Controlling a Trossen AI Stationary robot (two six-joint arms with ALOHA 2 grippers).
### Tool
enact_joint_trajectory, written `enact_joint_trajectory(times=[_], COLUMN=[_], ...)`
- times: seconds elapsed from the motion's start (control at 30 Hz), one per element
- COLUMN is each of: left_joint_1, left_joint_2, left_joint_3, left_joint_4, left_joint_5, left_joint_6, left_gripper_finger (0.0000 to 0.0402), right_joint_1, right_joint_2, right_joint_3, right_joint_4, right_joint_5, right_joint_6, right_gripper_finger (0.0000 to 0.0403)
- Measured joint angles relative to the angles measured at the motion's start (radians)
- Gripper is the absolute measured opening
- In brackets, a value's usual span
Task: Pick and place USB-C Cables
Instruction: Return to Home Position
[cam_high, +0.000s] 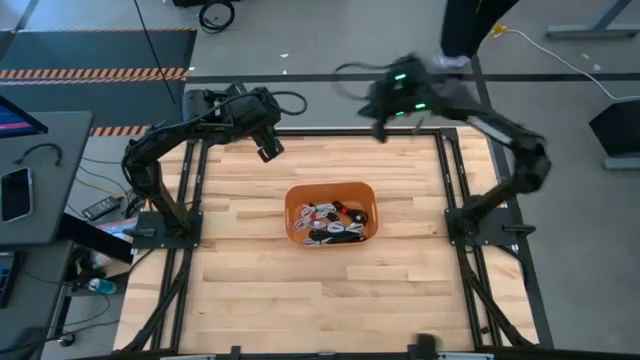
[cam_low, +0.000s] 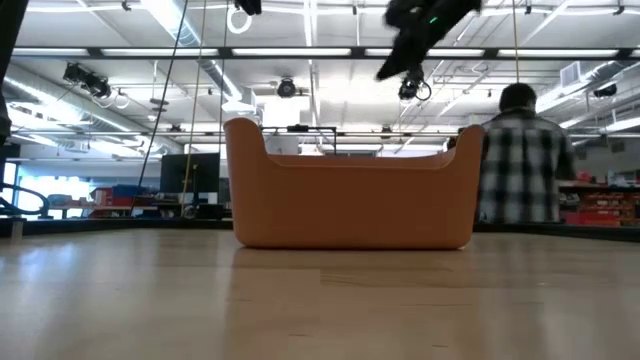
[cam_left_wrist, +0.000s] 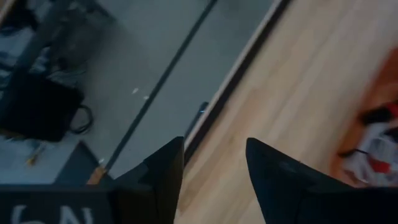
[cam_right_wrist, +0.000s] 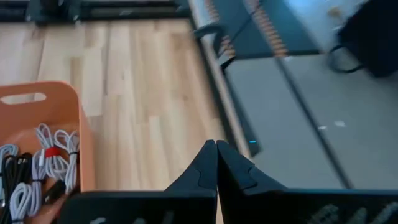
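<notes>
Right, I see left tool (cam_high: 268, 150) raised over far worktop (cam_high: 300, 300) edge, fingers (cam_left_wrist: 165, 174) spread apart, gripping nothing. Right tool (cam_high: 380, 125) high at same far edge, well apart from left tool, fingers (cam_right_wrist: 202, 168) pressed together, nothing between them. Orange bin (cam_high: 296, 205) sits on worktop below and between both tools, well apart from each. USB-C Cables (cam_high: 330, 222), white and black coils, one with red band, lie heaped inside bin. Person (cam_low: 520, 150) in plaid shirt stands beyond right tool.
</notes>
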Motion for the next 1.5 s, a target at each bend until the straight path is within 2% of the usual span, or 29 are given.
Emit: enact_joint_trajectory(times=[0.13, 0.23, 0.4, 0.53, 0.7, 0.83, 0.93, 1.0, 1.07, 1.17, 1.3, 1.5], left_joint_1=[-0.029, -0.071, -0.186, -0.289, -0.426, -0.539, -0.617, -0.667, -0.722, -0.812, -0.902, -0.959], left_joint_2=[-0.034, -0.067, -0.106, -0.142, -0.181, -0.232, -0.318, -0.398, -0.485, -0.610, -0.789, -1.032], left_joint_3=[0.000, 0.000, 0.000, 0.000, 0.000, -0.031, -0.182, -0.339, -0.512, -0.750, -1.037, -1.471], left_joint_4=[0.000, 0.000, 0.000, 0.000, 0.000, 0.003, 0.003, 0.019, 0.107, 0.337, 0.673, 1.185], left_joint_5=[0.080, 0.094, 0.085, 0.040, -0.021, -0.059, -0.109, -0.136, -0.155, -0.172, -0.186, -0.164], left_joint_6=[-0.005, -0.051, -0.102, -0.137, -0.189, -0.212, -0.307, -0.416, -0.497, -0.486, -0.391, -0.277], left_gripper_finger=[0.0158, 0.0135, 0.0069, 0.0010, 0.0008, 0.0005, 0.0005, 0.0004, 0.0003, 0.0003, 0.0003, 0.0003], right_joint_1=[-0.084, -0.132, -0.167, -0.166, -0.165, -0.165, -0.165, -0.165, -0.165, -0.165, -0.168, -0.219], right_joint_2=[-0.174, -0.295, -0.474, -0.594, -0.723, -0.827, -0.897, -0.939, -0.985, -1.047, -1.145, -1.350], right_joint_3=[0.000, 0.000, 0.001, 0.001, 0.000, 0.000, -0.014, -0.030, -0.055, -0.113, -0.229, -0.482], right_joint_4=[-0.081, -0.128, -0.185, -0.227, -0.282, -0.314, -0.315, -0.313, -0.294, -0.263, -0.183, 0.001], right_joint_5=[-0.012, -0.030, -0.036, -0.038, -0.043, -0.108, -0.184, -0.215, -0.227, -0.280, -0.392, -0.512], right_joint_6=[-0.023, -0.027, -0.020, 0.009, 0.068, 0.154, 0.236, 0.290, 0.346, 0.405, 0.476, 0.648], right_gripper_finger=[0.0000, 0.0000, 0.0000, 0.0000, 0.0000, 0.0000, 0.0000, 0.0000, 0.0000, 0.0000, 0.0000, 0.0000])
